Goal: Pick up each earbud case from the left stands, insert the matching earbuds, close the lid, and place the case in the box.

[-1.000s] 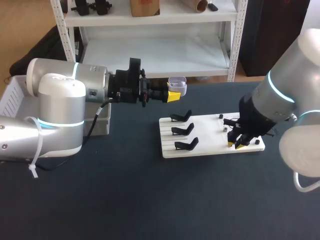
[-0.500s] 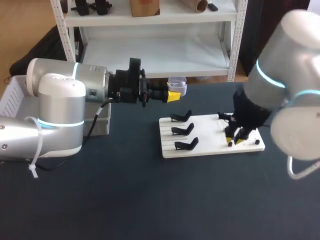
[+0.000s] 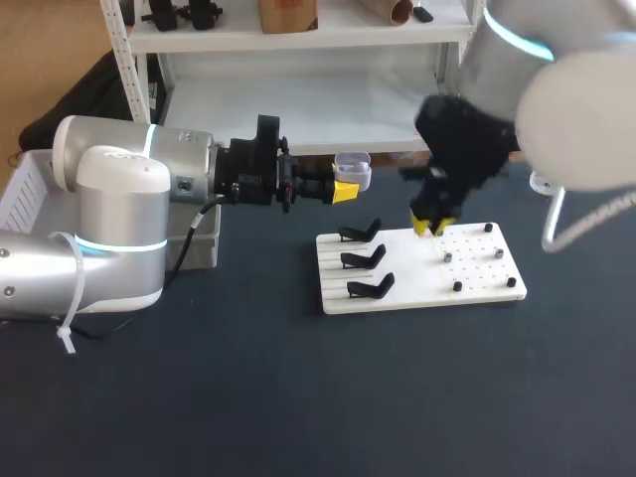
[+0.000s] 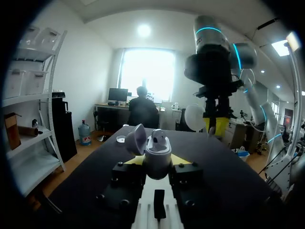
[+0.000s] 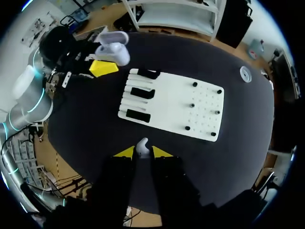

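Note:
My left gripper (image 3: 344,190) is shut on a white earbud case (image 3: 353,170), held level above the table's back with its lid open; in the left wrist view the case (image 4: 157,151) sits between the yellow tips of that gripper (image 4: 157,161). My right gripper (image 3: 432,227) hangs above the white board (image 3: 417,294), right of the case. It is shut on a small white earbud (image 5: 142,145), pinched between the tips of the right gripper (image 5: 142,152). Three black stands (image 3: 363,258) on the board's left half are bare.
Several small dark pegs (image 3: 457,286) stand on the board's right half. A pale basket (image 3: 25,189) sits at the table's left, behind my left arm. A small white disc (image 5: 245,74) lies on the dark tabletop beyond the board.
My right arm has risen from the board's right half and swung back and left toward the case, carrying the earbud. The left arm and case have not moved.

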You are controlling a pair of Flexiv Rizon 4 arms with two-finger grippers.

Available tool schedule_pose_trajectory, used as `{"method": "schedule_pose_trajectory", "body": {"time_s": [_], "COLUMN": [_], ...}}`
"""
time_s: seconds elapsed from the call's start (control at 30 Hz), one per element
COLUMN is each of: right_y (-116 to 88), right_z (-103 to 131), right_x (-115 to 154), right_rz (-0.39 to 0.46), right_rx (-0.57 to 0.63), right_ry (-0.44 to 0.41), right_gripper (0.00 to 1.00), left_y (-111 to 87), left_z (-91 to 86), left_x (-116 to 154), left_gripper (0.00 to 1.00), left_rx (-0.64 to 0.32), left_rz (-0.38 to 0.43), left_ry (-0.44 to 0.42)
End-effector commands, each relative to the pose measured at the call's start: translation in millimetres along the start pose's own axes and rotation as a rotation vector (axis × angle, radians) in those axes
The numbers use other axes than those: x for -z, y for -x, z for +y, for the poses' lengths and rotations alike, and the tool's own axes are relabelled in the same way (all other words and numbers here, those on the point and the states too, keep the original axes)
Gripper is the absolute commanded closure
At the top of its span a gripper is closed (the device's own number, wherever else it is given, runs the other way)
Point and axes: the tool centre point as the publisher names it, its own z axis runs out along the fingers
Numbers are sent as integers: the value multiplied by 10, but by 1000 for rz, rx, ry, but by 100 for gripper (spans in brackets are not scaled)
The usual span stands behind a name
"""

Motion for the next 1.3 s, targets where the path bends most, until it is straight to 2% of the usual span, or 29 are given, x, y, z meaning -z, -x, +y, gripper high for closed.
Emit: {"method": "schedule_pose_trajectory", "body": {"time_s": [0.03, 0.2, 0.43, 0.8, 1.3], "right_y": [185, 474, 873, 1116, 1298], "right_z": [170, 337, 496, 532, 398], "right_x": [208, 296, 297, 170, -37], "right_rz": [109, 67, -36, -35, -58], "right_rx": [67, 136, 162, 231, 196], "right_ry": [-11, -25, 14, -32, -65], "right_gripper": [100, 100, 100, 100, 100], "left_y": [-4, -4, -4, -4, -4], "left_z": [-8, -8, -8, -8, -8], "left_x": [-3, -3, -3, -3, -3], "left_gripper": [100, 100, 100, 100, 100], "left_rx": [-1, -1, -1, -1, -1], "left_rz": [-2, -2, -2, -2, -2], "left_ry": [3, 3, 3, 3, 3]}}
